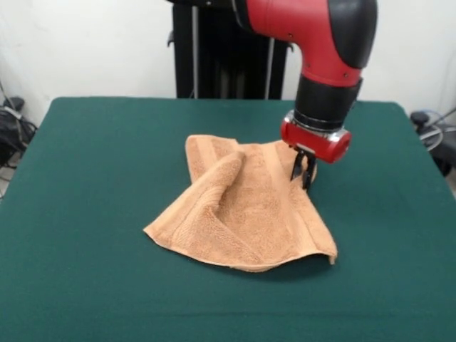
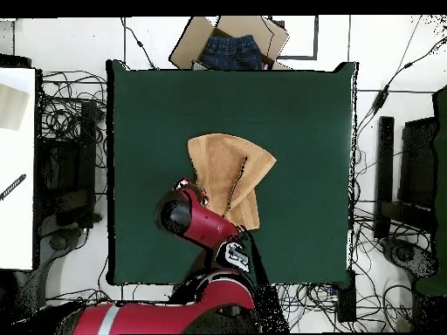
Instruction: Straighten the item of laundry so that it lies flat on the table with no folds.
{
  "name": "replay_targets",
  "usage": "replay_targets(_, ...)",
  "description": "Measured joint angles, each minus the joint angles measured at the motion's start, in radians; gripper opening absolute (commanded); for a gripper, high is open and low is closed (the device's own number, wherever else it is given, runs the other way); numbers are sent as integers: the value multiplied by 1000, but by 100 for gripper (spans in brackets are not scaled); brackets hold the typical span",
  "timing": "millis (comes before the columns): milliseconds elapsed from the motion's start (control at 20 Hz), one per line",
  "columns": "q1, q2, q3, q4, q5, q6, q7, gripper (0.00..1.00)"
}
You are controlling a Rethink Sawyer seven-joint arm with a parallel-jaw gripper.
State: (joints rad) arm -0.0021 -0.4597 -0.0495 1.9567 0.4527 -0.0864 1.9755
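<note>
Towel: I see the light orange-tan terry towel (image 1: pixel 242 210) lying crumpled near the middle of the table, a little toward the robot's side in the front view.
Folds: one ridge of cloth is rolled over on itself and runs from the far edge down toward the near left corner; the near right part spreads out flatter, and its corner curls up slightly off the felt.
Bands: I can make out a woven band along the near left edge and another close to the far edge.
Overhead shape: from above, the towel (image 2: pixel 229 174) reads as a rough fan, with a dark crease line down its middle.
Table: the dark green table (image 1: pixel 85 178) shows bare felt on all sides of the towel.
Arm: the red and black arm (image 1: pixel 313 28) comes down from above, its wrist standing over the far right corner of the cloth.
Gripper: the gripper (image 1: pixel 303 171) points straight down at that far right corner, its dark tips at the cloth's edge.
Fingers: the fingers are drawn close together, with only a slim gap showing; I cannot tell from here whether cloth is pinched between them.
Overhead arm: the arm's (image 2: pixel 196 222) red wrist hides the gripper from above and covers the towel's edge nearest the base.
Off-table: a cardboard box (image 2: pixel 188 48) holding blue denim (image 2: pixel 231 51) sits beyond the far edge in the overhead view.
</note>
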Motion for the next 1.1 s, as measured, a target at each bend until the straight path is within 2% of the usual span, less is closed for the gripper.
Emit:
replay_targets(200, -25, -15, 19, 18, 0, 0, 0, 0)
replay_targets(400, -9, -40, 17, 31, 7, 28, 0, 0)
replay_targets(750, 111, -140, -10, 50, 48, 245, 0, 0)
replay_targets(1100, 98, -161, 8, 80, 53, 249, 0, 0)
